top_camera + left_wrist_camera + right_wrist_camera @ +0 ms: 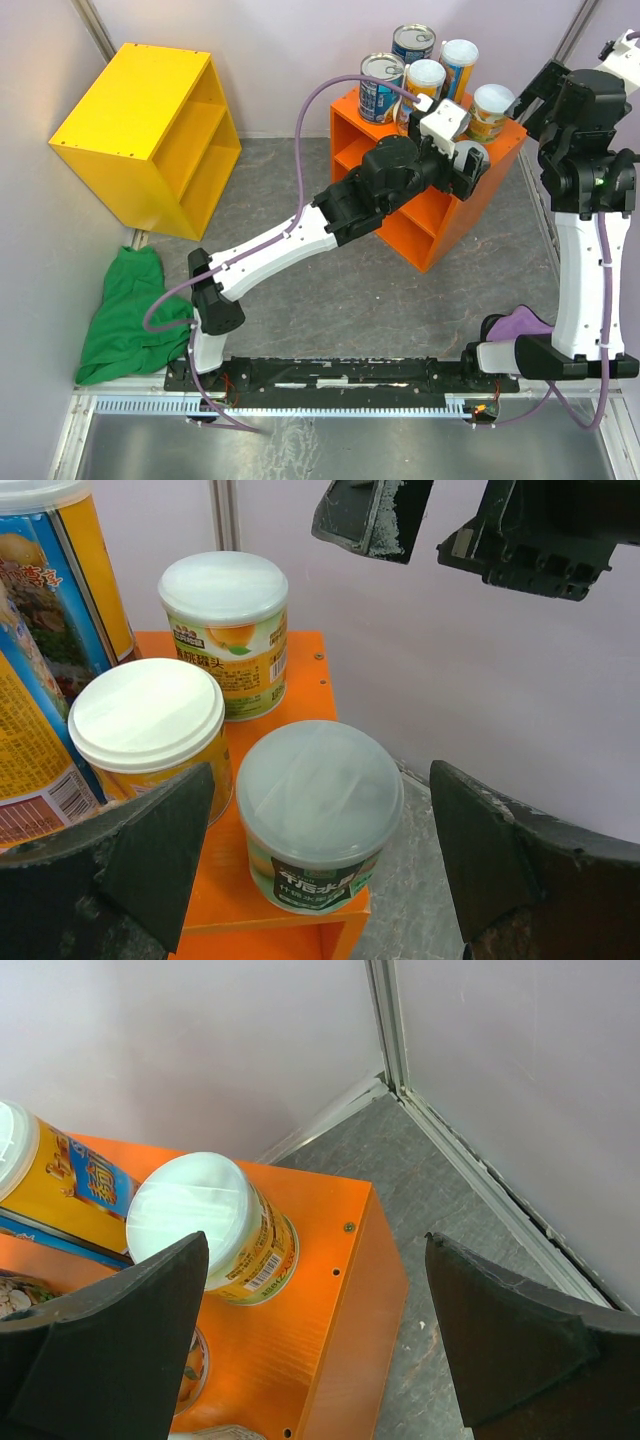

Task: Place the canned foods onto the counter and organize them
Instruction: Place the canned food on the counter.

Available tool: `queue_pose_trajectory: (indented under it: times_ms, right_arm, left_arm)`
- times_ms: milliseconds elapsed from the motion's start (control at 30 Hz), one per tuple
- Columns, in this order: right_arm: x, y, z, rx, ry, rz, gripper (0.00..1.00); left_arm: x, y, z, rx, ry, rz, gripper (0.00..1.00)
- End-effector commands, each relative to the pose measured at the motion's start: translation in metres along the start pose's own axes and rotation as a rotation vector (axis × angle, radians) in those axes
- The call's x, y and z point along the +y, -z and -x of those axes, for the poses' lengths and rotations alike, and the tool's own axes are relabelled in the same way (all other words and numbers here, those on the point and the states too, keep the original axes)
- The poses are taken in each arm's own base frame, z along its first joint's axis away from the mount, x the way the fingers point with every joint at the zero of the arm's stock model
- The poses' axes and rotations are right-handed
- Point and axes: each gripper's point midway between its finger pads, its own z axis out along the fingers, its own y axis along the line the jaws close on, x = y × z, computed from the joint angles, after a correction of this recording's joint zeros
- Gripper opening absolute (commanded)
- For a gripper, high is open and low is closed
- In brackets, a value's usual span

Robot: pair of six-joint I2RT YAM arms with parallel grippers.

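From above, the orange counter [440, 215] stands against the back wall, just right of centre. On its flat top are two blue tins [381, 88], two tall cans [459, 62] and a short can [493, 108] near the right edge. The left gripper [472, 165] reaches over the counter's near side. The right gripper [537, 92] hangs just right of the counter. A yellow cabinet [150, 130] and a green cloth [125, 310] lie close together on the left. In the left wrist view the left gripper's fingers [150, 850] are spread wide. A green-labelled can [318, 820] stands upright between them at the counter's corner, with the left finger just beside it and the right finger apart from it. A white-lidded can [147, 720] and a peach-labelled can [225, 630] stand behind. In the right wrist view the right gripper's fingers [110, 1330] are wide apart and hold nothing. They hang above the counter's corner, where the short can stands upright.
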Motion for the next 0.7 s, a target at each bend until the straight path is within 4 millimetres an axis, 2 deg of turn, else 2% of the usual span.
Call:
queue_pose_trajectory:
  times_ms: [0, 233, 367, 667]
  right_arm:
    - [0.001, 0.012, 0.013, -0.042, -0.026, 0.033, 0.96]
    - [0.004, 0.015, 0.014, -0.039, -0.033, 0.052, 0.96]
    - [0.006, 0.020, 0.015, -0.035, -0.043, 0.071, 0.95]
    - [0.012, 0.031, 0.014, -0.012, -0.063, 0.120, 0.91]
  left_arm:
    - [-0.002, 0.019, 0.046, -0.107, 0.041, 0.010, 0.94]
    - [-0.003, 0.032, 0.051, -0.114, 0.035, 0.018, 0.94]
    - [-0.003, 0.045, 0.060, -0.134, 0.037, 0.030, 0.94]
    - [0.011, 0.076, 0.064, -0.158, 0.045, 0.087, 0.94]
